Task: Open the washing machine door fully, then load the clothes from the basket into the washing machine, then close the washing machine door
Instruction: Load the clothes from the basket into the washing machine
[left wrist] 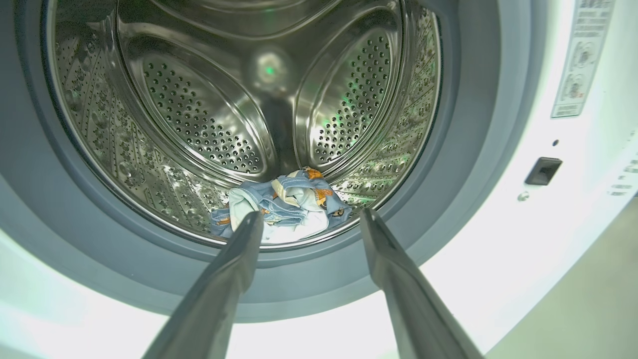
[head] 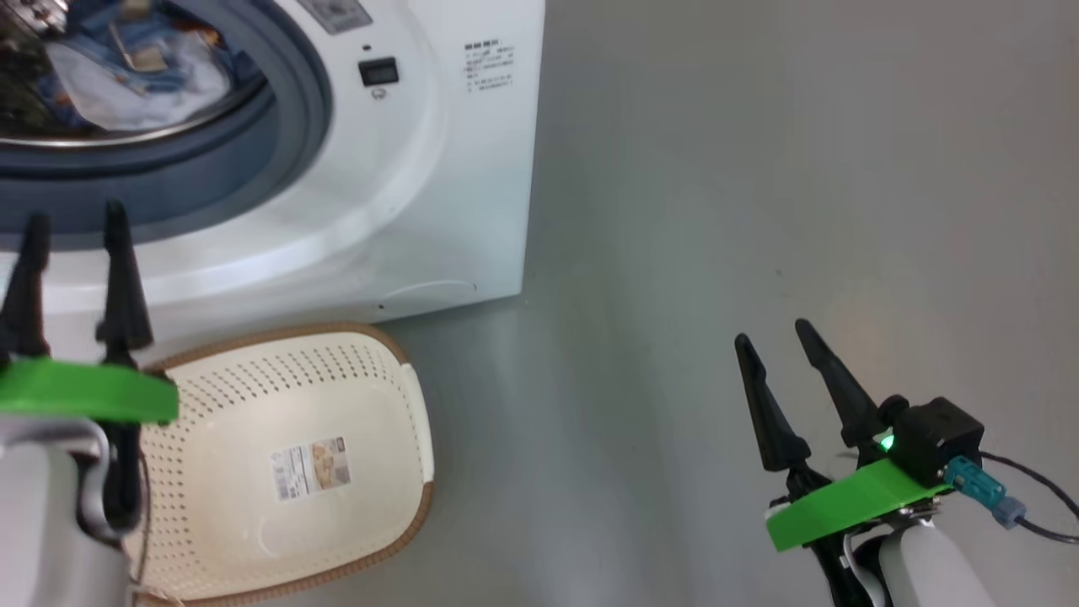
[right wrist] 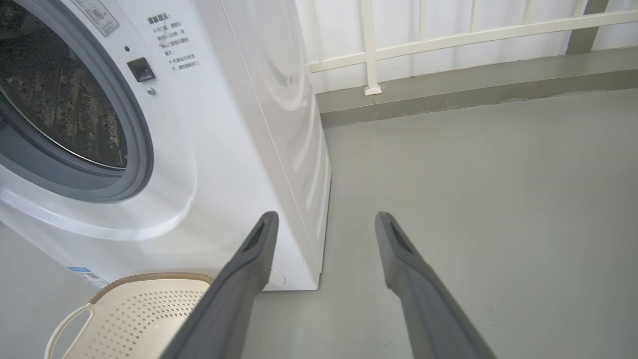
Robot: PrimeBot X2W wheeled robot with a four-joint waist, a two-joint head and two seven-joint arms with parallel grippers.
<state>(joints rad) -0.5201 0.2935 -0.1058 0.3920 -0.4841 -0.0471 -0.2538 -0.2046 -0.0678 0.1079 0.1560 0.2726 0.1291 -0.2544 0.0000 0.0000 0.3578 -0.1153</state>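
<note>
Left hand (head: pixel 74 215) stands at the lower left of the head view. Its two dark fingers are apart and hold nothing, and the tips rise in front of the lower curve of the machine's opening. The right hand (head: pixel 771 331) sits at the lower right over the bare grey floor (head: pixel 716 211), fingers likewise spread and empty. A green light (head: pixel 885 441) glows at its wrist beside a teal plug (head: pixel 982 489).

Just beside the left hand, at the bottom left of centre, the basket (head: pixel 362 379) rests on the floor close against the front of the washing machine (head: pixel 438 211). Its smooth cream bottom carries a sticker (head: pixel 310 468) with a small picture and print too fine to read.

On the machine's white front, at the upper middle of the head view, a small black latch slot (head: pixel 378 72) sits beside the opening. To its right is a block of printed lines (head: pixel 489 67). In the right wrist view these look like Chinese characters, but they are too small to read. A small blue label (right wrist: pixel 79 270) sits low on the front, at the lower left of the right wrist view, and its text is illegible.

Deeper in, the opening stands uncovered, with the grey-blue seal (head: pixel 295 126) ringing the steel drum (left wrist: pixel 199 114). The clothes (left wrist: pixel 286 202), blue with orange marks and some white, lie bunched at the drum's bottom near the front lip. In the left wrist view they show just above and between the fingertips.

Farthest off, a white railing (right wrist: pixel 369 50) crosses the top of the right wrist view.
</note>
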